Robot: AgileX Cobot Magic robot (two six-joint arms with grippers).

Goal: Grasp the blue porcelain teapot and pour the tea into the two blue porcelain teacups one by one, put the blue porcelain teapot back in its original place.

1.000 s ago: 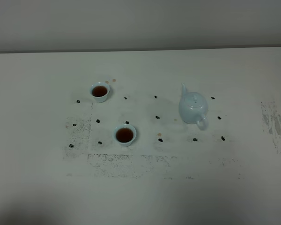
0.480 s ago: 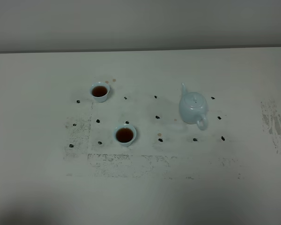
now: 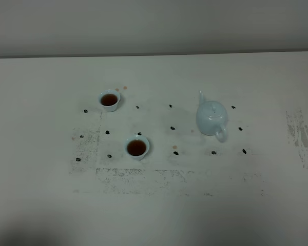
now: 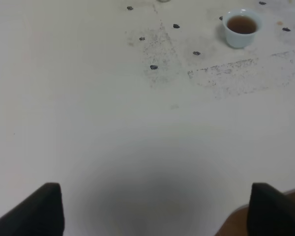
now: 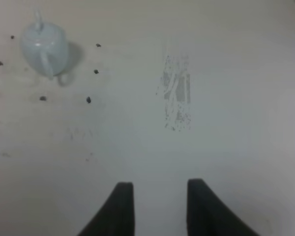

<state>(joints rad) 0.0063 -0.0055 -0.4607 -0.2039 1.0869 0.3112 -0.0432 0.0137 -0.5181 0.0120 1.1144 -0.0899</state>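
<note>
Nothing is shifting since a second ago — the blue porcelain teapot (image 3: 211,118) is sitting upright on the table (image 3: 154,215), right of the two blue porcelain teacups (image 3: 109,100) (image 3: 137,147), both holding dark tea. The left gripper (image 4: 155,209) is hanging with jaws wide, empty; the right gripper (image 5: 158,206) is narrow, empty — well apart from the teapot.

The teapot (image 3: 211,118) and both teacups (image 3: 109,100) (image 3: 137,147) look like glossy, smooth glazed porcelain. The table (image 3: 36,102) is matt, scuffed with rough dark specks.
</note>
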